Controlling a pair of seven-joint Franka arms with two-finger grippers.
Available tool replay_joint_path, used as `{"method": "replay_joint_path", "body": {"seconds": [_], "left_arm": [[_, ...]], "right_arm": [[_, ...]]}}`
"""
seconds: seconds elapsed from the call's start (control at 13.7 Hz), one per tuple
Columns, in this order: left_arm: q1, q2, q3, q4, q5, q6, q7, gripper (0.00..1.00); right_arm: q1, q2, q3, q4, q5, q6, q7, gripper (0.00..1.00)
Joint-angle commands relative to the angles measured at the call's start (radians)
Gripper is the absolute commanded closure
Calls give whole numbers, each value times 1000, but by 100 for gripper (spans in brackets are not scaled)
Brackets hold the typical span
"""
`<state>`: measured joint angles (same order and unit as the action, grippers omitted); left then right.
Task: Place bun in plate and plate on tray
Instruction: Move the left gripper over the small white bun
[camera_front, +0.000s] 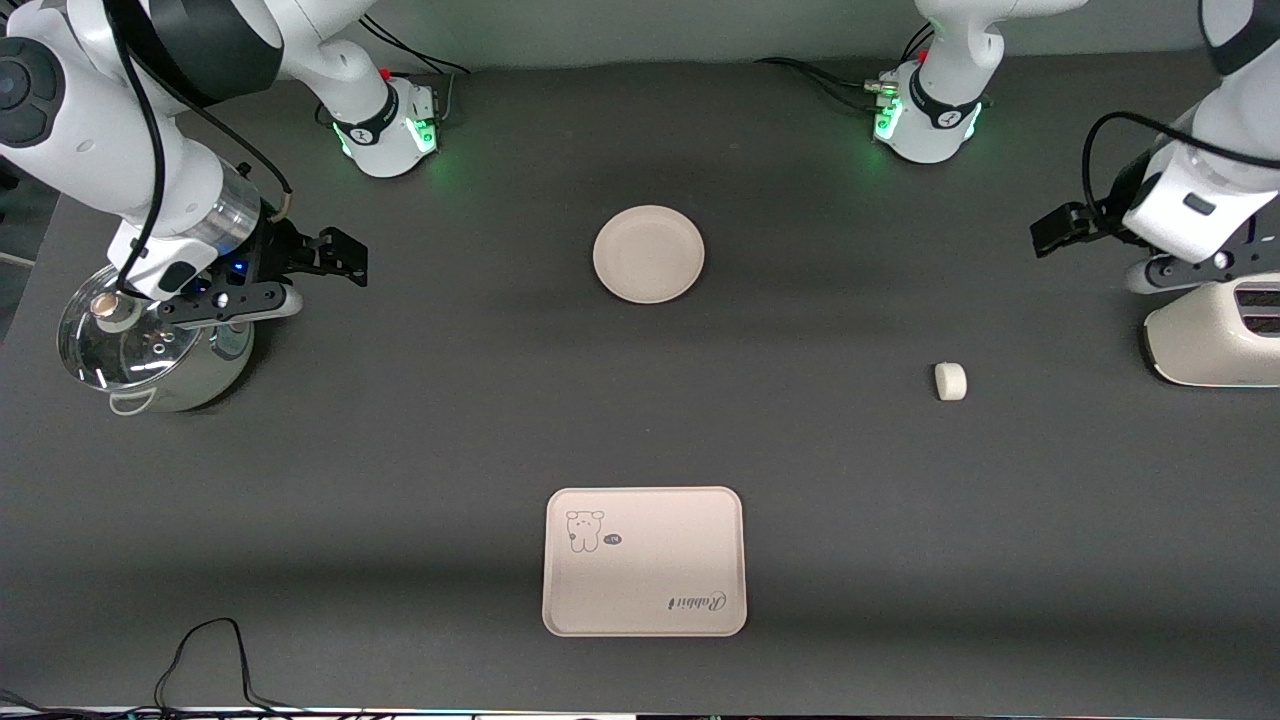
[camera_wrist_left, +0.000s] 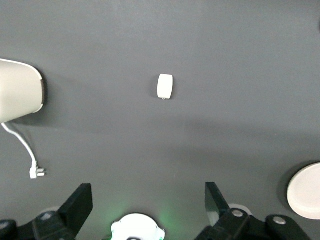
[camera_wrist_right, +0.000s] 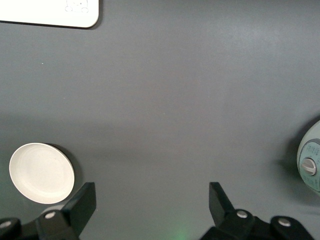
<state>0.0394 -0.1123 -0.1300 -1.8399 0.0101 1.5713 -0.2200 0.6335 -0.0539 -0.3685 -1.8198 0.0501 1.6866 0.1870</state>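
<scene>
The tray (camera_front: 645, 560) lay nearest the camera on the worktop (camera_front: 400, 480), the plate (camera_front: 648, 254) farthest, and the bun (camera_front: 950, 381) between them toward the left arm's end. The bun appeared light and stiff, best pinched across its flat faces; the plate appeared rigid, best taken at its raised rim. Both the left claw (camera_wrist_left: 149, 202) and right claw (camera_wrist_right: 152, 202) hung spread and empty; the appliance (camera_front: 1215, 335) was cut off.

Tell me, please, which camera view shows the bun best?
The left wrist view: the bun lies bare on the table near the picture's middle, its whole outline plain. The front view shows it smaller, toward the left arm's end, nearer the camera than the plate. The right wrist view misses it.
</scene>
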Motion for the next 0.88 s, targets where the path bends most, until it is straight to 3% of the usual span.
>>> {"method": "replay_joint_path", "body": {"seconds": [0.0,0.37,0.8], "left_arm": [[19,-20,10,-152,-15,154,60,0],[25,80,12,-367,-13,488,96,0],[22,276,10,-390,-13,673,126,0]], "right_arm": [[0,-35,-13,-36,2,10,16,0],[-9,-47,-41,-52,2,16,3,0],[-9,-41,-61,-47,2,31,-49,0]]}}
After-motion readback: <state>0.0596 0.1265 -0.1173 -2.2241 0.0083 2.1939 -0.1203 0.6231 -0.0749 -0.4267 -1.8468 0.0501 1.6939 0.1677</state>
